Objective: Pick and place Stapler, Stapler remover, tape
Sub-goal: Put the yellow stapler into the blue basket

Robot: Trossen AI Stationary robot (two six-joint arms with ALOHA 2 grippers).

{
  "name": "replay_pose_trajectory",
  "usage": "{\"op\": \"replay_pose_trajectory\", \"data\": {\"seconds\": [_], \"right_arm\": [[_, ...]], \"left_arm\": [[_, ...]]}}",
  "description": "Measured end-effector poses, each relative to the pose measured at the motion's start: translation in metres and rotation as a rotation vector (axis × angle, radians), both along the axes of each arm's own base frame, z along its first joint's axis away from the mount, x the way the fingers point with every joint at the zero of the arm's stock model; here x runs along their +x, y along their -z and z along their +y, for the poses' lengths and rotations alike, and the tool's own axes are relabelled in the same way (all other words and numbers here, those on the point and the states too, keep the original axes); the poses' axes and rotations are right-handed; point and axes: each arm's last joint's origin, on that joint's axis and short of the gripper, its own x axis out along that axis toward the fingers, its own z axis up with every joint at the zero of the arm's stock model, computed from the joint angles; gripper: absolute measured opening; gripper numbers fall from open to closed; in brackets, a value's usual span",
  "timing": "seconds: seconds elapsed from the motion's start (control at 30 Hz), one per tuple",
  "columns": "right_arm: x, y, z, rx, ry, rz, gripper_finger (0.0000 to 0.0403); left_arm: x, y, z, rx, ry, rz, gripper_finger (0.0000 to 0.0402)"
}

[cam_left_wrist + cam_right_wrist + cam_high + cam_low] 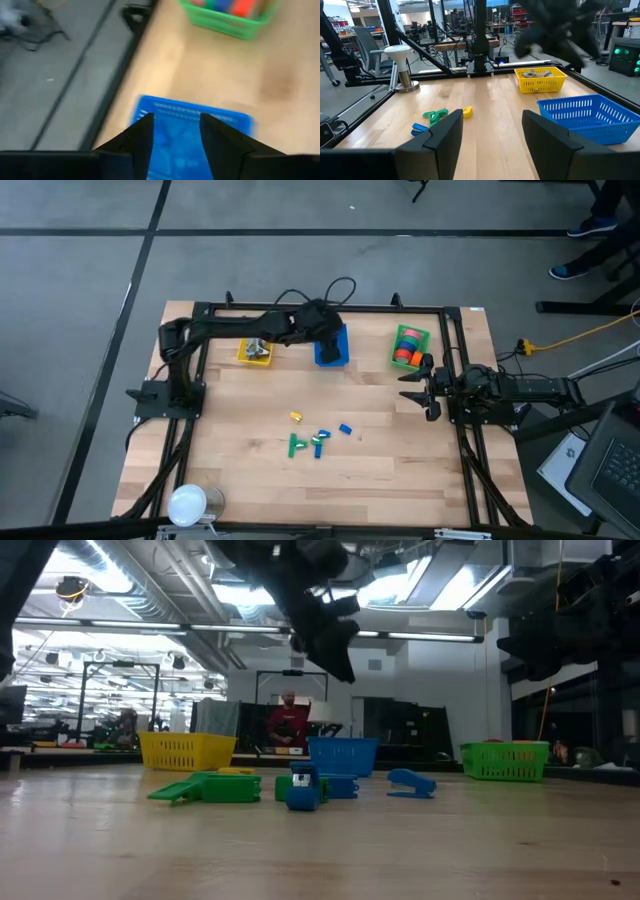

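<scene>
My left gripper [327, 332] [176, 121] hangs open above the blue basket [331, 350] [192, 132] at the table's far side, touching nothing; in the low view it [332, 638] sits well above the basket [343, 754]. Tape rolls [406, 348] in orange, red and green lie in the green basket [421, 338] [225, 22]. Metal pieces fill the yellow basket [255, 352] [540, 79]. Small green [297, 445] [435, 115], blue [345, 430] and yellow [296, 417] [467, 112] pieces lie on the table's middle. My right gripper [412, 385] [491, 117] waits open at the right side.
A white-topped metal object [190, 503] [399, 62] stands at the near left corner. A black frame [300, 308] rims the table. Bare wood lies between the baskets and the scattered pieces. A person [287, 726] stands in the room beyond.
</scene>
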Motion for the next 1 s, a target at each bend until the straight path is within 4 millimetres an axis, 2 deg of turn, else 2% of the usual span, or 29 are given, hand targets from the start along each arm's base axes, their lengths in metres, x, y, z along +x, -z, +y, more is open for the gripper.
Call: {"op": "replay_pose_trajectory", "data": {"seconds": [0.2, 0.57, 0.73, 1.0], "right_arm": [[0.0, 0.0, 0.0, 0.0, 0.0, 0.0, 0.0211], [0.0, 0.0, 0.0, 0.0, 0.0, 0.001, 0.0211], [0.0, 0.0, 0.0, 0.0, 0.0, 0.0, 0.0211], [0.0, 0.0, 0.0, 0.0, 0.0, 0.0, 0.0211]], "left_arm": [[-0.008, -0.012, -0.043, -0.09, 0.099, 0.06, 0.0153], [-0.01, -0.008, -0.119, -0.093, 0.245, 0.17, 0.0148], [-0.019, -0.001, -0.139, -0.093, 0.343, 0.281, 0.0148], [-0.036, 0.033, -0.154, -0.167, 0.438, 0.411, 0.015]]}}
